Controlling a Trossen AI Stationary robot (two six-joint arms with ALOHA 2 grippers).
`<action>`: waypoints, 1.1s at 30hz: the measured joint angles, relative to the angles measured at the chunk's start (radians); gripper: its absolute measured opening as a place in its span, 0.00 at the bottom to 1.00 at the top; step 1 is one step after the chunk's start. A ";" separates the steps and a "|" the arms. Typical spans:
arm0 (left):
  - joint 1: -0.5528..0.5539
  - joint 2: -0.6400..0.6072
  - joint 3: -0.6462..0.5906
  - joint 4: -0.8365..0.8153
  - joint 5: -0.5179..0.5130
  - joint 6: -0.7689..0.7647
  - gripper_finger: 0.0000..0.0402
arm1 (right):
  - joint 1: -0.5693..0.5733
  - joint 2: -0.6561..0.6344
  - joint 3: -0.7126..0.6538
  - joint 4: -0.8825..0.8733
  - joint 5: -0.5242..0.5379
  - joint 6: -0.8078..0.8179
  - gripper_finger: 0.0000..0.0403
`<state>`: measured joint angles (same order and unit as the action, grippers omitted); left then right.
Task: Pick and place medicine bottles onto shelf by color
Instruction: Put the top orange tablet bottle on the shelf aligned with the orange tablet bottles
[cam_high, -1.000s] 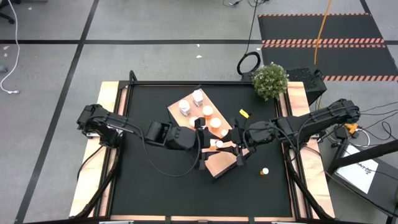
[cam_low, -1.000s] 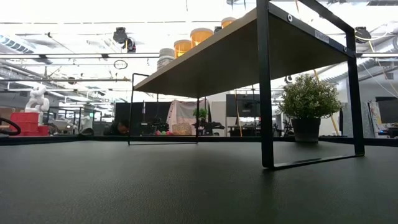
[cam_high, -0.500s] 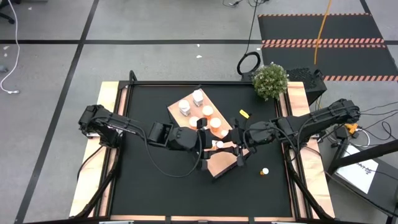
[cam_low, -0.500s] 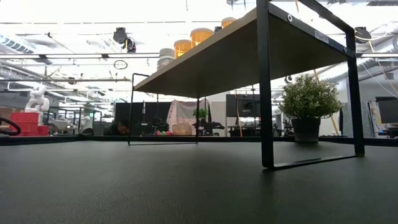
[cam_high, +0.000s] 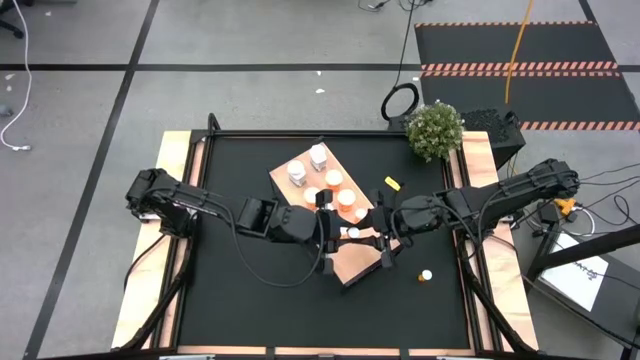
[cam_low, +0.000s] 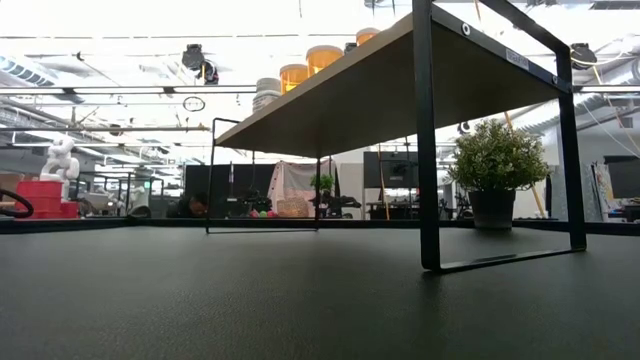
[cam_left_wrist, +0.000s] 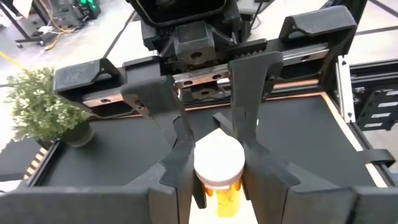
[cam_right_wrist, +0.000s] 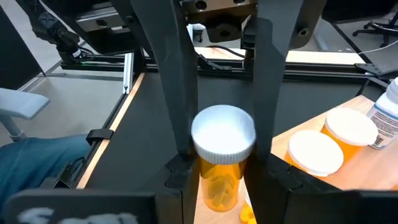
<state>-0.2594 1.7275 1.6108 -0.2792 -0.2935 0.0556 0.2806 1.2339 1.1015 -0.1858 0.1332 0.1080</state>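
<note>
An orange-bodied medicine bottle with a white cap (cam_right_wrist: 222, 138) stood upright, its long axis vertical and its cap pointing up. It was over the middle of the light-wood shelf board with the black frame (cam_high: 352, 268), which lay slantwise at the centre of the black tabletop (cam_high: 250, 300).

The left gripper (cam_high: 338, 233) reached in from 9 o'clock and the right gripper (cam_high: 356, 234) from 3 o'clock, meeting on that bottle. Each had its fingers pressed against the bottle's sides, so both were clamped on it.

Toward 11 o'clock from the held bottle, other white-capped bottles (cam_high: 333, 178) stood in a cluster filling the board's far end. The board's 6 o'clock end was bare up to its edge.

One tiny orange bottle (cam_high: 426, 274) lay loose on the tabletop at 4 o'clock, well apart from the shelf. A potted green plant (cam_high: 434, 130) sat at the table's 1 o'clock corner.
</note>
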 joint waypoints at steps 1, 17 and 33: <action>0.000 0.000 0.000 0.000 -0.006 0.002 0.29 | 0.000 0.000 0.000 0.000 0.001 0.000 0.26; -0.007 0.000 0.000 -0.001 -0.038 0.014 0.30 | 0.000 0.000 0.000 0.005 0.046 0.003 0.26; -0.025 -0.008 0.000 0.003 -0.067 0.044 0.29 | 0.001 0.001 0.000 0.039 0.047 0.008 0.26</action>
<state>-0.2848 1.7195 1.6104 -0.2763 -0.3607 0.0993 0.2813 1.2346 1.1015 -0.1467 0.1800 0.1159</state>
